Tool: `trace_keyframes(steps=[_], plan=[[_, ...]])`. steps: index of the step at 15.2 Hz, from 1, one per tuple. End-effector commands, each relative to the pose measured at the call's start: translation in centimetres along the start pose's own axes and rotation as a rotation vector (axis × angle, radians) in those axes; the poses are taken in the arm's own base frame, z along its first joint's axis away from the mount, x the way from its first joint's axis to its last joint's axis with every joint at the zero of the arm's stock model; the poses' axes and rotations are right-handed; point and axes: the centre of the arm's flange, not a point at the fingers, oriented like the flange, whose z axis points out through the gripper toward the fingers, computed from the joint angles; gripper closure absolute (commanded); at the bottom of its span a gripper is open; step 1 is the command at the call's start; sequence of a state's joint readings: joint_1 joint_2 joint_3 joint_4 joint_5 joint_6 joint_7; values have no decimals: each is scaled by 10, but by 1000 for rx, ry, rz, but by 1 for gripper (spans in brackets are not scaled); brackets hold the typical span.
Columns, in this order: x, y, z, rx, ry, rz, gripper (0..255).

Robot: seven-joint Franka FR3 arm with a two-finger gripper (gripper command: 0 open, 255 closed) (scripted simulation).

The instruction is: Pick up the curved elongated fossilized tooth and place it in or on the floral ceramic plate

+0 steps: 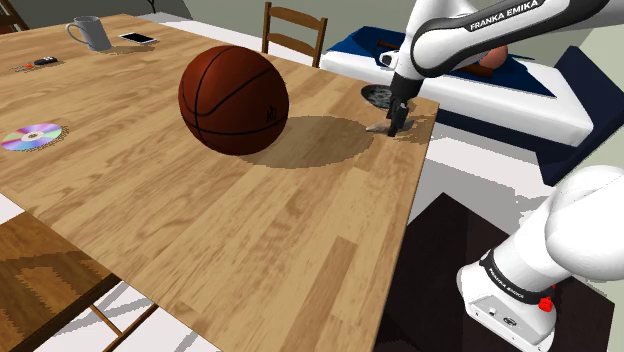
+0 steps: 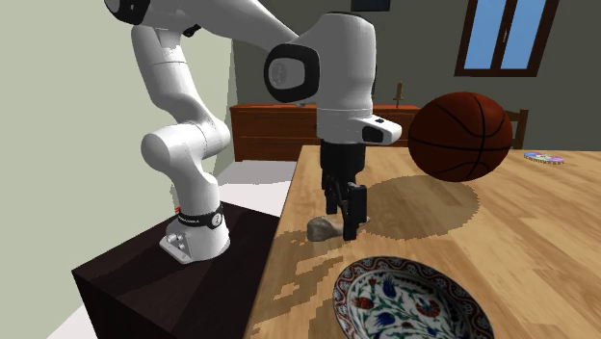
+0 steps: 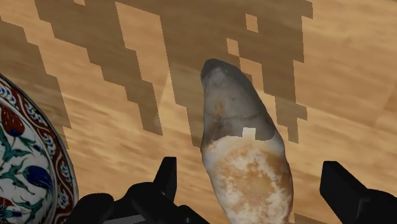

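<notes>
fingers (image 3: 167,181) wide apart, one on either side of the tooth (image 3: 245,146), touching neither flank, holding nothing | gripper (image 2: 347,220) down at the wooden table (image 1: 250,230) | tooth lies flat by the table edge, near the floral plate (image 2: 409,299) | basketball (image 1: 233,98) beyond

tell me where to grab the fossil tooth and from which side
Across the broad tan half of the fossil tooth, from straight above. It lies flat on the wooden table, and the open gripper straddles its long sides there.
</notes>
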State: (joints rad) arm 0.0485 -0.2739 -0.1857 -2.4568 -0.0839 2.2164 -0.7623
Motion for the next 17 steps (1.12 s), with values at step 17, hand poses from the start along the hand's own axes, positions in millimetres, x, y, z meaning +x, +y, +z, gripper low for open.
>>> trace_keyframes(steps=[17], plan=[[0, 1, -37, 0, 0, 0, 255]])
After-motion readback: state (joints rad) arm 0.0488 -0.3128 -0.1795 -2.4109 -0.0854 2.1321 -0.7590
